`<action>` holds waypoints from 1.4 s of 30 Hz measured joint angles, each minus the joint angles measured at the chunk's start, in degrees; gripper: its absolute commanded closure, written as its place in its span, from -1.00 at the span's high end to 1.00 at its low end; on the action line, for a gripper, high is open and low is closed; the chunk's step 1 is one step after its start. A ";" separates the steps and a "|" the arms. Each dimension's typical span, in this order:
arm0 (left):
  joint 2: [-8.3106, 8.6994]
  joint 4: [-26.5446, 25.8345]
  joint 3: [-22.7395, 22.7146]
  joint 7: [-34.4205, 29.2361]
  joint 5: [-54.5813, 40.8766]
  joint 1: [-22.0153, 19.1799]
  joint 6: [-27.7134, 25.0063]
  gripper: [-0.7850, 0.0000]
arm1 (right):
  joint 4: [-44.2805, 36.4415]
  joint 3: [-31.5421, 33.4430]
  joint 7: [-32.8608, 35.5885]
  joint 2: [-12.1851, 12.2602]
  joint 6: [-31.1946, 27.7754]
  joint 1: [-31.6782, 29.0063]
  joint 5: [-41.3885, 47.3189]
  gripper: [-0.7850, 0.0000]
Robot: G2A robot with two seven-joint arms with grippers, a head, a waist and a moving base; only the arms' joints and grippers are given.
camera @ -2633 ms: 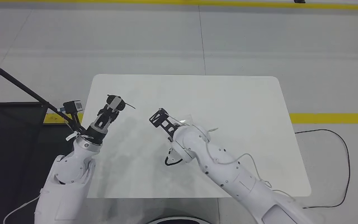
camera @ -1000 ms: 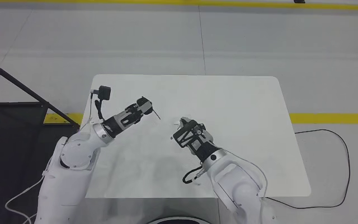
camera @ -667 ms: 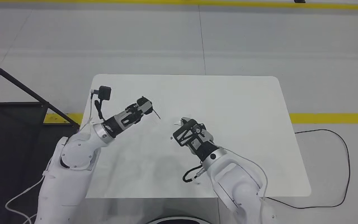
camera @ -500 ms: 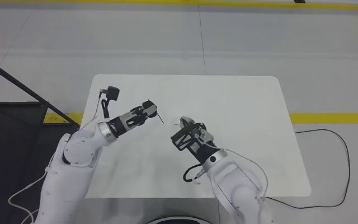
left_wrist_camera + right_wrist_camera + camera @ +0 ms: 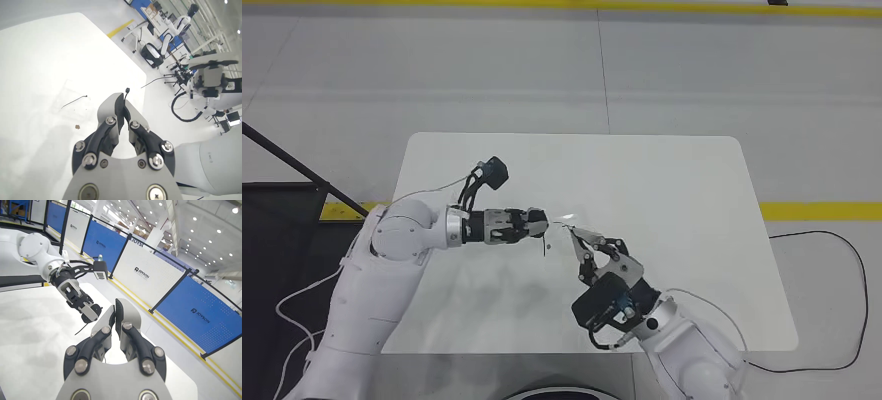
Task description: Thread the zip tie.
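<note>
My left gripper [image 5: 539, 224] hovers over the middle of the white table [image 5: 672, 180], shut on a thin black zip tie. The tie's square head [image 5: 127, 90] sticks out just past the fingertips of that gripper [image 5: 122, 97]. Its tail [image 5: 81, 329] hangs free below the left gripper [image 5: 90, 313]. My right gripper [image 5: 576, 236] faces it from a few centimetres away, and its pads [image 5: 115, 308] are pressed together. A thin black strip [image 5: 153, 82] runs through the air from the right arm's side toward the tie's head. Whether the right gripper holds it I cannot tell.
Another thin black tie [image 5: 73, 101] lies on the table inside a faint clear outline, with a small brown speck [image 5: 77, 126] nearby. The table's far corner [image 5: 145, 75] is well behind the grippers. Beyond it are open floor and yellow lines.
My left gripper swung right and toward the table's middle with the zip tie. The right arm drew back and turned its gripper to face the left one, so the two now nearly meet.
</note>
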 measured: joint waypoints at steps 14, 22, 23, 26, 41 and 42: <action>0.35 -0.04 0.46 2.16 -0.39 0.63 -0.51 -1.00 | 0.17 -0.08 0.00 0.01 0.75 0.10 -0.19 -1.00; 0.82 4.43 3.80 0.15 -8.64 -2.71 -0.06 -1.00 | 2.75 -1.55 -6.98 0.26 1.30 1.91 -2.12 -1.00; 0.91 5.07 4.44 0.06 -9.35 -3.29 0.04 -1.00 | 3.10 -1.45 -7.72 0.32 1.20 2.08 -2.13 -1.00; 1.32 6.81 6.88 -0.21 -11.62 -5.13 0.33 -1.00 | 4.12 -1.18 -9.78 0.48 1.02 2.55 -2.25 -1.00; 5.11 9.52 16.35 2.48 -14.76 -10.51 -2.37 -1.00 | 5.81 -0.03 -13.43 1.10 3.56 2.75 -3.34 -1.00; 5.15 9.54 16.43 2.49 -14.79 -10.54 -2.38 -1.00 | 6.04 -0.01 -13.37 1.12 3.66 2.84 -3.27 -1.00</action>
